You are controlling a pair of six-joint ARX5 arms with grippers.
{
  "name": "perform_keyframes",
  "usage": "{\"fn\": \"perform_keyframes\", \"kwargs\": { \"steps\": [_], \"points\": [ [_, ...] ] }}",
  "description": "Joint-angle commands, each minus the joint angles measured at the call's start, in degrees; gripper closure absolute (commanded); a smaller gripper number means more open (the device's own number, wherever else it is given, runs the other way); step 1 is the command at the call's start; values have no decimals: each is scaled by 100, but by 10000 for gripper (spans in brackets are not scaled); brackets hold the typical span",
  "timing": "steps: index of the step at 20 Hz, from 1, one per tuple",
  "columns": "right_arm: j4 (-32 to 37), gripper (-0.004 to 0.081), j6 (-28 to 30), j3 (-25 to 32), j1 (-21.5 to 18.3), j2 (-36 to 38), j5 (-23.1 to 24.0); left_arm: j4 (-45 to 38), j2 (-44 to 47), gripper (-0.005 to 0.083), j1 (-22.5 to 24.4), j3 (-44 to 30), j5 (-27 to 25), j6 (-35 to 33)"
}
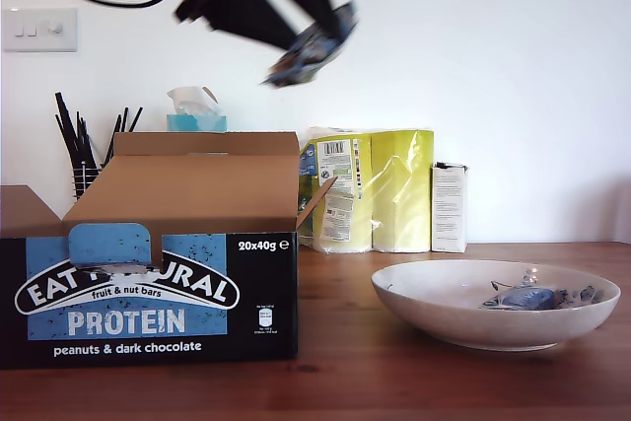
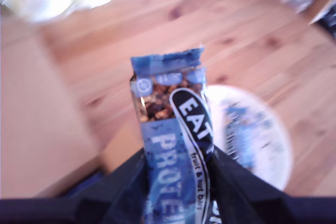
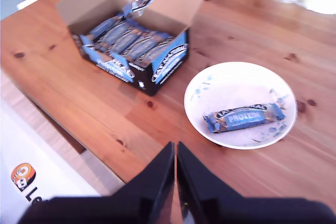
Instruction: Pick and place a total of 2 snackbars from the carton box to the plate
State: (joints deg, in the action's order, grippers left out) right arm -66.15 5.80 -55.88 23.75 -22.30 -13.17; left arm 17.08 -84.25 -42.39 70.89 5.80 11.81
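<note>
First gripper (image 1: 314,46) had its jaws clamped on a snackbar (image 2: 170,150); second gripper (image 3: 176,182) sat closed, empty. I'd have carried it right over the plate (image 1: 434,317) and lowered before letting go.

High in the frame's upper middle, my first gripper (image 1: 314,46) clamps a blurred snackbar (image 1: 308,54) above the carton box (image 1: 158,293) at lower left. The plate (image 1: 495,303) sits at lower right — a blue wrapper (image 1: 537,297) showing inside. Yellow kitchen-roll pack (image 1: 380,189) behind.
</note>
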Motion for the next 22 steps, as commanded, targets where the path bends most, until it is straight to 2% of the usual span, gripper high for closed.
{"fn": "perform_keyframes", "kwargs": {
  "steps": [1,7,13,16,22],
  "points": [
    [-79,783,-153,-197,24,170,144,-363,-31,541,-107,20,24,-55],
    [-767,783,-306,-699,22,352,334,-949,-369,541,-468,39,173,-179],
    [-831,783,-409,-800,24,352,330,-966,-1117,541,-697,476,188,-413],
    [-782,783,-428,-800,24,352,328,-754,-1663,541,-796,1043,188,-527],
    [-828,783,-452,-800,24,345,323,468,-3045,542,-911,2771,164,-741]
  ]
}}
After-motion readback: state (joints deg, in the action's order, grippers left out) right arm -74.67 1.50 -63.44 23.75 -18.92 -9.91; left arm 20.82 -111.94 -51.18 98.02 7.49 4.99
